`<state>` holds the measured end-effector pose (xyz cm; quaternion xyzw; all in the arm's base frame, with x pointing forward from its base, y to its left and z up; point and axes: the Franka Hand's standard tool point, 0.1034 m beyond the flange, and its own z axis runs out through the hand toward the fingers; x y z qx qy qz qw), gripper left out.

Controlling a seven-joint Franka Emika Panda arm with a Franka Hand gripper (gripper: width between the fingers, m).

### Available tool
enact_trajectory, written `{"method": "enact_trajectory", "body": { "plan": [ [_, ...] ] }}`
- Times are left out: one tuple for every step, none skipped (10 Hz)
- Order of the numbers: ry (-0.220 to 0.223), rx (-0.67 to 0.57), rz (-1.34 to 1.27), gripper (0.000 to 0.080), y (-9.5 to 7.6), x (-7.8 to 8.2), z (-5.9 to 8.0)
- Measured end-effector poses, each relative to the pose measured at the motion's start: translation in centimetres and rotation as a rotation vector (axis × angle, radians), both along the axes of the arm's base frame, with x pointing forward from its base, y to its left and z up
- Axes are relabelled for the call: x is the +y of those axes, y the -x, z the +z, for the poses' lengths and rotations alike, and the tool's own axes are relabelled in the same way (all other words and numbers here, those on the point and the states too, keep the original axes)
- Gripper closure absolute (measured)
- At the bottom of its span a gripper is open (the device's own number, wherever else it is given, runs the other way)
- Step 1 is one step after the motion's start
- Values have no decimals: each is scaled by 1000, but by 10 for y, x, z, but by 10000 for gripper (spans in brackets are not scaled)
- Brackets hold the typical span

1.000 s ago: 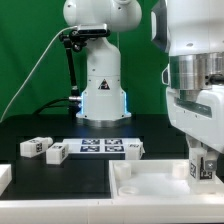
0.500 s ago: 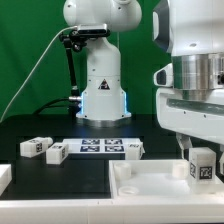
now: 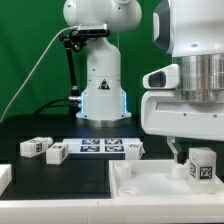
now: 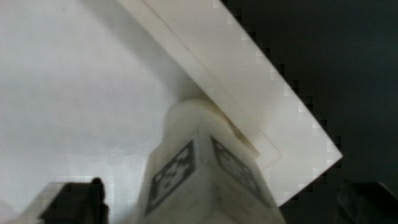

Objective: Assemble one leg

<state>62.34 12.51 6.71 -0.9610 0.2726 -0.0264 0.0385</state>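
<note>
A leg (image 3: 201, 166), a small white block with a black-and-white tag, stands upright in the near right corner of the large white square piece (image 3: 150, 186). My gripper (image 3: 193, 155) is right over it, with its jaws on either side of the leg. One dark finger (image 3: 172, 151) stands a little apart from the leg. In the wrist view the leg (image 4: 205, 170) rises between the fingers (image 4: 75, 203), with a gap on the side that shows. The gripper (image 4: 210, 208) looks open around the leg.
Three more tagged legs lie on the black table: two at the exterior view's left (image 3: 33, 147) (image 3: 57, 152) and one at the marker board's right end (image 3: 132, 148). The marker board (image 3: 100, 147) lies mid-table. The robot base (image 3: 100, 85) stands behind it.
The hand has turned about its vertical axis above the leg. The leg has stayed in the corner of the square piece and shows more of its tag now.
</note>
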Motion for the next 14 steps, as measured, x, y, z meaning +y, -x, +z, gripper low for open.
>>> {"method": "enact_trajectory", "body": {
  "plan": [
    [9, -7, 114, 151, 0, -1, 0],
    [17, -12, 203, 151, 0, -2, 0],
    [33, -15, 271, 151, -1, -2, 0],
    [46, -21, 356, 151, -1, -3, 0],
    [49, -23, 398, 151, -1, -5, 0],
    [61, -25, 471, 151, -2, -7, 0],
    [62, -25, 469, 151, -2, -8, 0],
    [61, -25, 466, 191, -2, -8, 0],
    [61, -25, 466, 191, -2, -8, 0],
    [61, -24, 462, 379, -2, -8, 0],
    [59, -23, 434, 379, -2, -8, 0],
    [59, -23, 435, 509, -2, -8, 0],
    [54, -21, 392, 509, -2, -7, 0],
    [48, -17, 305, 509, -2, -8, 0]
  ]
}}
